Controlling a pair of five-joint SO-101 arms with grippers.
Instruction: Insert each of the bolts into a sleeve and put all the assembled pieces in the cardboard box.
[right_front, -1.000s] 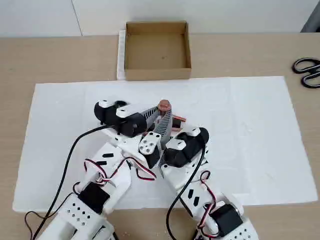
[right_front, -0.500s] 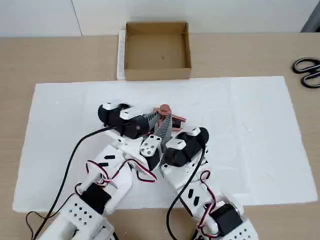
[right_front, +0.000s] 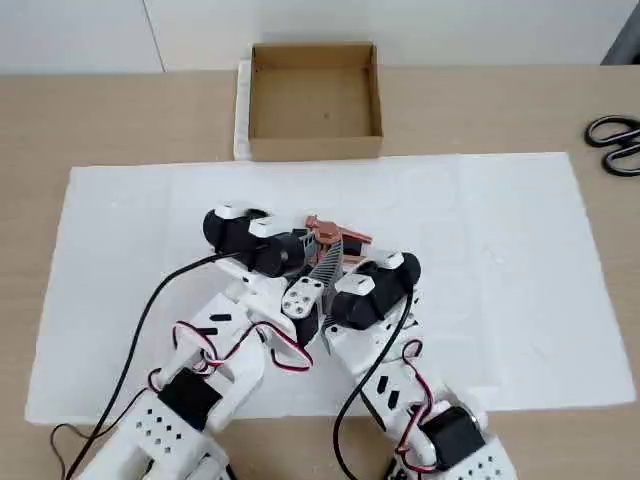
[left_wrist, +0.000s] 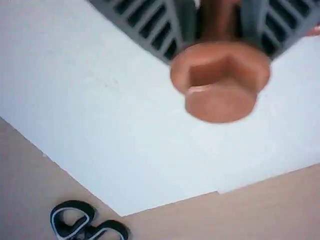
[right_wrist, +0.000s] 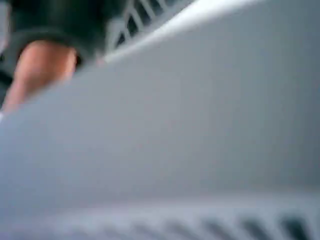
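A: Starting from above. Whereabouts of the bolt (right_front: 336, 233)?

B: Pinched in the left claw (right_front: 318, 240), above the middle of the white sheet (right_front: 500, 250), well short of the cardboard box (right_front: 315, 147). Hemmed in on the other side by the right claw (right_front: 332, 256), the two arms' ends crowded together there.

A: Pointing which way?

B: Nearer upright than level, showing as a round brown head above the sheet. Head end up.

A: Anything else on the tabletop (right_front: 120, 110)?

B: Black-handled scissors (right_front: 614, 145) at the far edge, off the sheet. Box open-topped, square, plain brown card.

A: Over to the left wrist.

B: Clamped tight on the bolt (left_wrist: 220, 82): shaft running back between the two grey ribbed fingers (left_wrist: 145, 20), head sticking out past the left claw (left_wrist: 217, 30). Long axis in line with the fingers. Smooth terracotta plastic, six-sided form on a round rim. Beyond it, matte white sheet (left_wrist: 100, 125), then pale wooden tabletop (left_wrist: 25, 200) and the scissors (left_wrist: 82, 225).

A: And the right wrist?

B: Smooth grey surface (right_wrist: 175, 125) close against the lens, too near to make out. Rounded brown shape (right_wrist: 42, 67) at one corner, beside dark ribbed plastic (right_wrist: 135, 22); cannot tell which piece. Cannot tell whether the right claw stands wide, narrow or closed on anything.
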